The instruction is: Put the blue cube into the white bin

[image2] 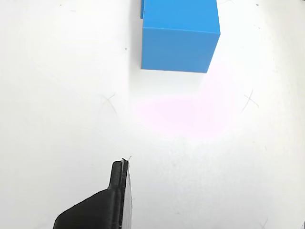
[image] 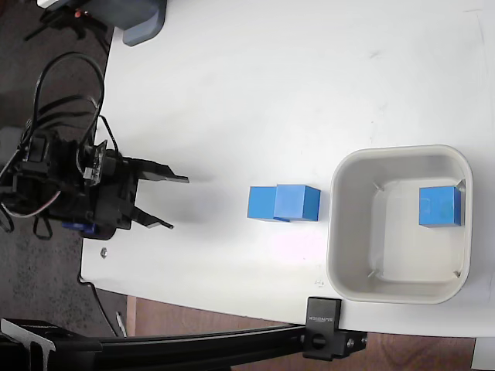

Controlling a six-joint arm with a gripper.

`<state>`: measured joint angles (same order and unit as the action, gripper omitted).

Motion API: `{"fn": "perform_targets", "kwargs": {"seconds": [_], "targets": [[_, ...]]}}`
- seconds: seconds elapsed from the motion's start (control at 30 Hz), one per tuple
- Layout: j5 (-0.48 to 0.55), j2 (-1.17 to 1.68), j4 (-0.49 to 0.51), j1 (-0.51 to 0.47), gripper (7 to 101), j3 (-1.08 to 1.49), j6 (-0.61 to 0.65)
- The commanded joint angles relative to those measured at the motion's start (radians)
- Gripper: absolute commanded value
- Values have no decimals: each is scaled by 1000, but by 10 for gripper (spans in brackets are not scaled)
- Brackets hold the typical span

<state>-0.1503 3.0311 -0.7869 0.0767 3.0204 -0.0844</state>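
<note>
I see two blue cubes at the centre of the fixed view, touching side by side on the white table (image: 309,85): the left cube (image: 261,202) and the right cube (image: 298,203), the right one just left of the bin (image: 401,292). The bin sits at the right of the frame, and a third cube (image: 440,206) lies on its floor against the right wall. Nothing stands between the pair and the bin's left rim.

A black clamp (image: 325,338) and bar run along the table's lower edge, and a grey-blue object (image: 143,23) sits at the upper left corner.

My gripper (image: 176,202) is at the left of the fixed view, well apart from the cubes, its fingers spread wide and pointing right toward them. It holds nothing and touches no cube. Cables loop over the arm behind it.

The wrist view shows only one finger (image2: 107,205) at the bottom left, over bare table, and the near cube (image2: 180,36) at the top centre with a sliver of the second behind it. The bin, the third cube and the clamp appear only in the fixed view.
</note>
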Motion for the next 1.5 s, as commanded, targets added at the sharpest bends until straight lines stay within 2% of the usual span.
{"fn": "perform_targets", "kwargs": {"seconds": [0.03, 0.97, 1.37, 1.5], "targets": [[-54, 23, 17, 41, 976, -26, -21], [-46, 23, 17, 40, 1000, -26, -15], [-89, 23, 9, 54, 1000, -46, -34], [-37, 20, 5, 6, 1000, -84, -12]]}}
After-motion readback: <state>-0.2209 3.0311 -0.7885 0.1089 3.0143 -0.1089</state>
